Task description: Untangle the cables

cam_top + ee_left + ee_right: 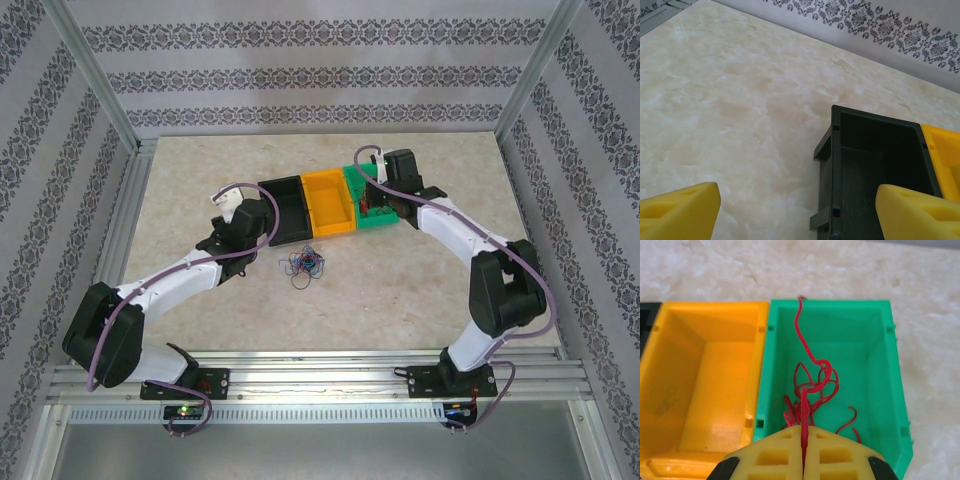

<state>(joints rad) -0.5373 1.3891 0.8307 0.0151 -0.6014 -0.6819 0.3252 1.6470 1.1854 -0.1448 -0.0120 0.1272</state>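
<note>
Pressed together, the right jaws in the right wrist view pinch a thin red cable that rises over more red wires lying in the green plastic bin, beside the orange plastic bin. Left wrist view: the left jaws stand spread wide, yellow foam pads apart above the marbled worktop and the black plastic bin. Top external view: a small tangle of red, blue and dark cables lies on the worktop just before the bins, between both arms.

Red wires curl inside the green bin; a small red, blue and dark cable tangle lies loose on the table.
</note>
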